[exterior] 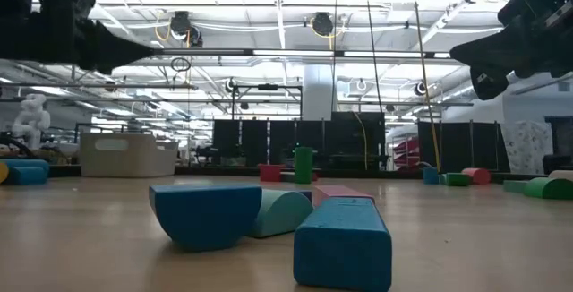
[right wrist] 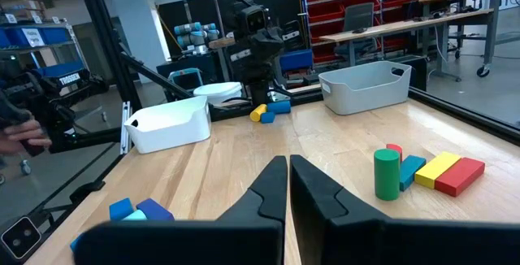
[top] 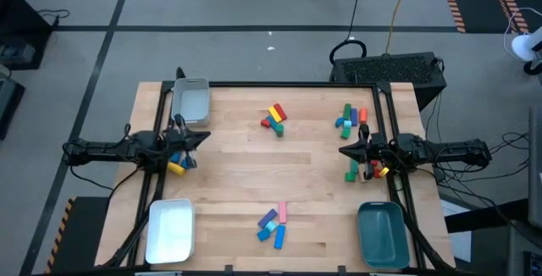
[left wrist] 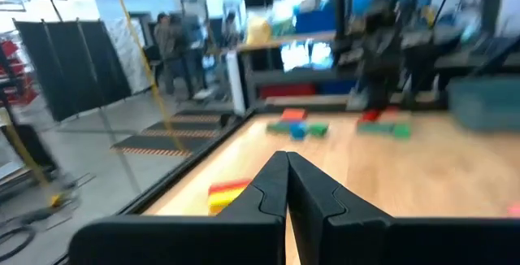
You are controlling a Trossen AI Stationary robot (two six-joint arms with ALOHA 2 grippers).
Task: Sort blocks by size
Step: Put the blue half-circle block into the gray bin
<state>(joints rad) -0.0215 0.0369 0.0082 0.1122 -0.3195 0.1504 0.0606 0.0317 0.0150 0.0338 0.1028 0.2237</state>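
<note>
Two dark, near-black arms are seen, built of jointed segments. Black cables are trailed along each arm's outer segment. The left tool (top: 201, 136) and right tool (top: 345, 150) are each formed of two matte black, wedge-shaped fingers (right wrist: 268, 192) tapered to narrow tips. No markings can be made out.

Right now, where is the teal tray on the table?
In the high view, the teal tray sits at the table's near right corner, below the right arm, with the pink and blue blocks to its left.
</note>
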